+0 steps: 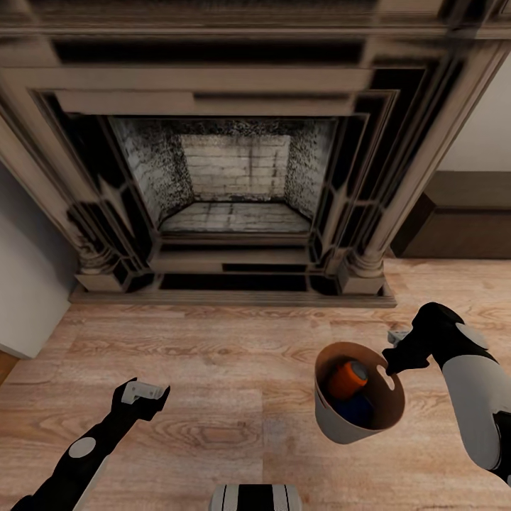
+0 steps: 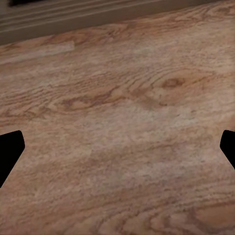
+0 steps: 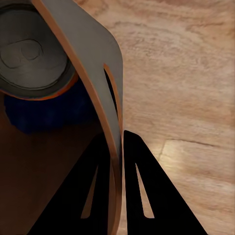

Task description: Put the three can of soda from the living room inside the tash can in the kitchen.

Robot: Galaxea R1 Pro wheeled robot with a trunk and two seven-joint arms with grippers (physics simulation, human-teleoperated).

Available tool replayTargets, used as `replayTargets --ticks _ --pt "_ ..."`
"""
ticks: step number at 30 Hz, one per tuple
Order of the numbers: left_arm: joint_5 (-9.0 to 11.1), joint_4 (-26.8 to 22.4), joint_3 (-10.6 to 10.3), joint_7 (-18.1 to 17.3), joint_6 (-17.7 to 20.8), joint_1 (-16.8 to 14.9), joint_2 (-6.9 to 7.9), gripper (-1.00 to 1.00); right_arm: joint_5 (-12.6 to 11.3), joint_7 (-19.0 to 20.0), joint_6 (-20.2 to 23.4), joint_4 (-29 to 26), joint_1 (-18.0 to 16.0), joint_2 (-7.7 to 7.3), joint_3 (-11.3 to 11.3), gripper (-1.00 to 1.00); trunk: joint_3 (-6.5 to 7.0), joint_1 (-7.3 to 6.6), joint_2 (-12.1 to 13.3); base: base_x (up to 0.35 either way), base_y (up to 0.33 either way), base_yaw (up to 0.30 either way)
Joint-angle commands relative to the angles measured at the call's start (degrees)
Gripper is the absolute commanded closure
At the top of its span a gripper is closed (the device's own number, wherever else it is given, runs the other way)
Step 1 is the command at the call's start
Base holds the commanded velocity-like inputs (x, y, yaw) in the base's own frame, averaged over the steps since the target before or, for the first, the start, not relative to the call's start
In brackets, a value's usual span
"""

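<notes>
So the small round tapered bin, pale grey outside and brown inside (image 1: 359,397), is held up off the light wood plank floor (image 1: 227,355), just in front of the big dark brick-backed fireplace (image 1: 234,184) and off toward its right pillar. The right gripper (image 1: 392,363) is clamped together on the bin's rim, one finger inside the wall and one outside, which is seen clearly in the right wrist view, where the thin wall (image 3: 105,93) is pinched between the two dark fingers (image 3: 142,191).

Inside the bin an orange-red soda can with a silver top (image 1: 347,379) is seen lying above a dark blue can (image 1: 355,409). A third can can't be made out in these frames, so whether it's buried underneath can't be told.

The left gripper (image 1: 145,392) is held low over the floor, well to the left of the bin, jaws spread apart with nothing between them.

What could go wrong: the whole load is carried by one pinch on a thin rim, so the bin looks tilted already. If the base is swung or braked hard on the way to the kitchen, the bin could be rotated in the grip or slipped out, and cans could be tipped onto the floor.
</notes>
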Motion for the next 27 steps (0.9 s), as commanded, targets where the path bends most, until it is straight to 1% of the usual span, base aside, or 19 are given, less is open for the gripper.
replayTargets --ticks 1,10,27 --pt "0.0 0.0 0.0 0.0 0.0 0.0 0.01 -1.0 -0.74 0.4 0.67 0.02 -0.02 0.0 -0.06 1.0 0.0 0.0 -0.02 0.0 0.0 0.0" --pt "0.0 -0.03 0.0 -0.01 0.0 0.0 0.02 -1.0 -0.81 0.4 0.67 0.02 0.03 0.0 -0.06 1.0 0.0 0.0 -0.02 0.0 0.0 0.0" --pt "-0.01 0.0 -0.09 0.0 0.0 0.0 0.0 -1.0 -0.86 0.4 0.67 0.02 0.03 0.0 -0.06 1.0 -3.05 3.73 -6.84 0.0 0.0 0.0"
